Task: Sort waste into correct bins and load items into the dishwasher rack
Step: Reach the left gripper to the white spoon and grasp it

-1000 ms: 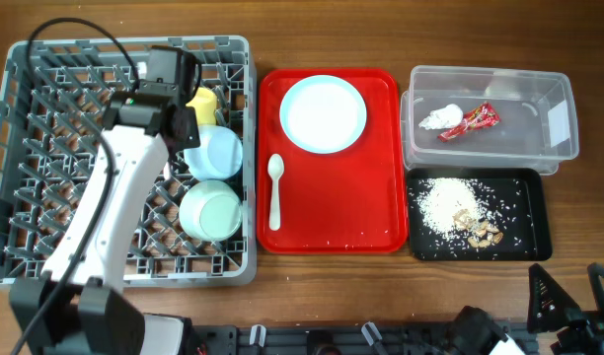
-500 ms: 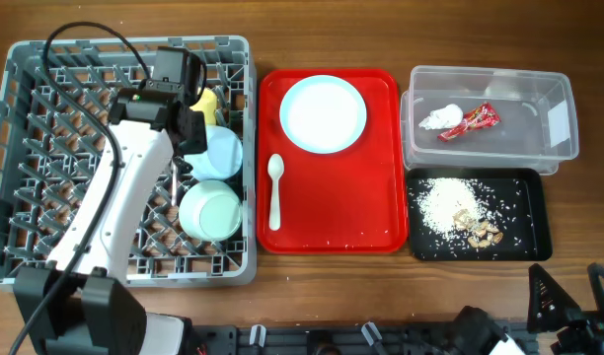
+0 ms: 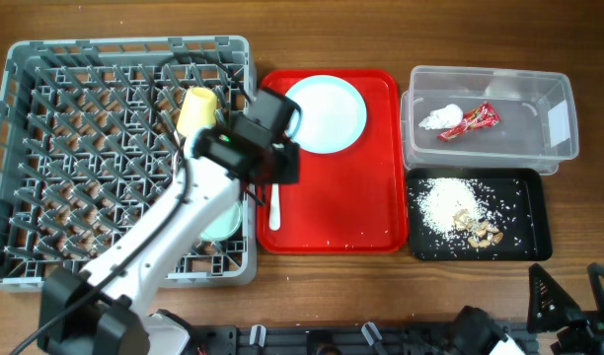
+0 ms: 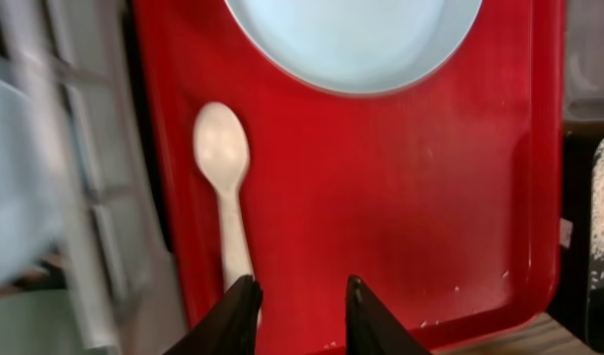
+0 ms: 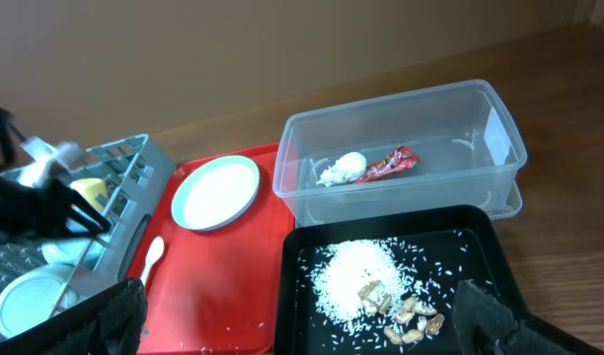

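Note:
My left gripper (image 4: 300,311) is open and empty, low over the left side of the red tray (image 4: 401,197); its left finger is over the handle of the white spoon (image 4: 223,158). In the overhead view the spoon (image 3: 274,212) lies partly under that gripper (image 3: 275,176). The pale blue plate (image 3: 327,111) sits on the tray's far part. The yellow cup (image 3: 196,108) and mint bowl (image 3: 223,219) are in the grey rack (image 3: 65,99); the arm hides the blue bowl. My right gripper (image 5: 302,330) is open wide and empty above the table's near right.
The clear tub (image 3: 539,99) holds the napkin (image 3: 438,120) and red wrapper (image 3: 477,119). The black tray (image 3: 534,232) in front of it holds rice (image 3: 445,200) and brown scraps (image 3: 482,232). A few rice grains lie on the red tray.
My left arm has swung right, from over the cup and bowls in the rack to over the spoon at the red tray's left edge. The yellow cup stays in the rack.

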### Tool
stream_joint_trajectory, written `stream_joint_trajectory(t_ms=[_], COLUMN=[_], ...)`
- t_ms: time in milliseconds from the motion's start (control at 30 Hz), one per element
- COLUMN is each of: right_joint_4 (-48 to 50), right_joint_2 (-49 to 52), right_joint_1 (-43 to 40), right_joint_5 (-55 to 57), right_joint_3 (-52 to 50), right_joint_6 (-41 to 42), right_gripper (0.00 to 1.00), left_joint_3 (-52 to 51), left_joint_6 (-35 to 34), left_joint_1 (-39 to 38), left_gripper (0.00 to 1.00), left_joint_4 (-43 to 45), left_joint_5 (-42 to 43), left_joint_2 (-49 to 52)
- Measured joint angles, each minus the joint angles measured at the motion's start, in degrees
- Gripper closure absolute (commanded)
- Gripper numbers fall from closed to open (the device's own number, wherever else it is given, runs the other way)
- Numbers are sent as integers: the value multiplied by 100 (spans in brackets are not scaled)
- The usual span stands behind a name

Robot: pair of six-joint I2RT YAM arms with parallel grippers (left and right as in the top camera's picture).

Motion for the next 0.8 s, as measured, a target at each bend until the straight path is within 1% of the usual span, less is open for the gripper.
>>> stream_joint_trajectory(t_ms=[133, 300, 533, 800], right_joint_4=[0, 0, 0, 0], right_joint_2=[0, 0, 0, 0], right_joint_1=[0, 0, 0, 0], right_joint_5=[0, 0, 0, 0], right_joint_3=[0, 0, 0, 0], right_joint_6=[0, 2, 2, 0], right_gripper=[0, 0, 0, 0], left_joint_3=[-435, -645, -651, -656], left_joint_6=[-520, -1005, -1270, -1344], left_joint_1=[-485, -632, -649, -649], left_gripper=[73, 73, 73, 73], left_joint_4=[223, 289, 634, 754], left_joint_5=[-479, -986, -1182, -1436], left_joint_2=[247, 562, 1204, 1663])
